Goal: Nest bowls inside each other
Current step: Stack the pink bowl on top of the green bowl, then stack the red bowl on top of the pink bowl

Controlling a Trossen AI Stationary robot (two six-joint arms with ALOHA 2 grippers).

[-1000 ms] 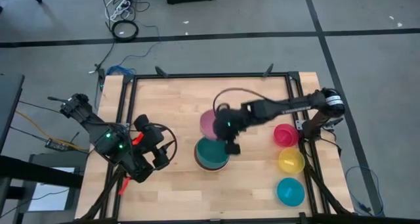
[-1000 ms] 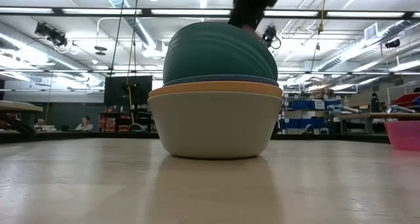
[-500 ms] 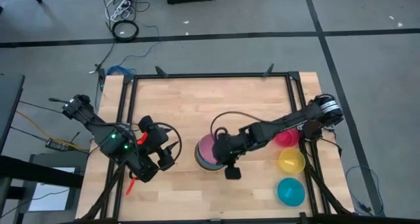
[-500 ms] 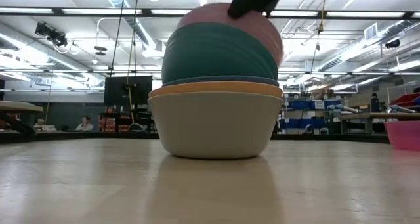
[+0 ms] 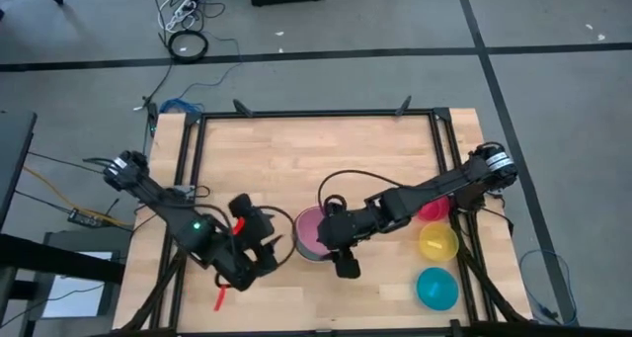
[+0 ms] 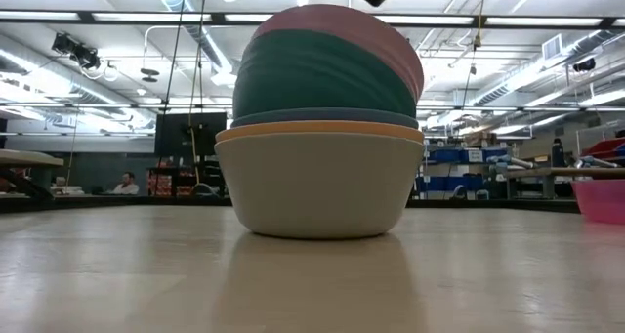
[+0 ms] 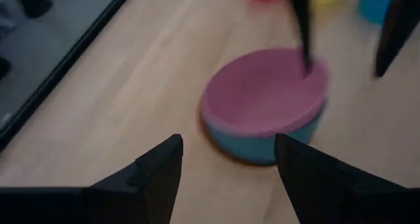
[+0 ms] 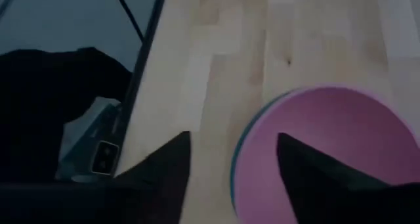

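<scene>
Pink bowl (image 5: 308, 228) is now sitting tilted on the stack (image 6: 320, 182) near table centre, where a second ago only the dark green bowl (image 6: 317, 74) was showing on top; the right gripper (image 5: 343, 259) is hovering just off the stack at five o'clock, fingers spread and holding nothing. Grey-white, orange, green and pink are nesting; a thin blue rim seems to be showing between. Magenta-red bowl (image 5: 431, 204), yellow bowl (image 5: 438, 242) and cyan bowl (image 5: 437, 288) are waiting along the three-to-five o'clock edge. Left gripper (image 5: 259, 248) is reaching in from nine o'clock, fingers spread, near the stack. Open wood is lying toward twelve; the two arms are crowding the middle
</scene>
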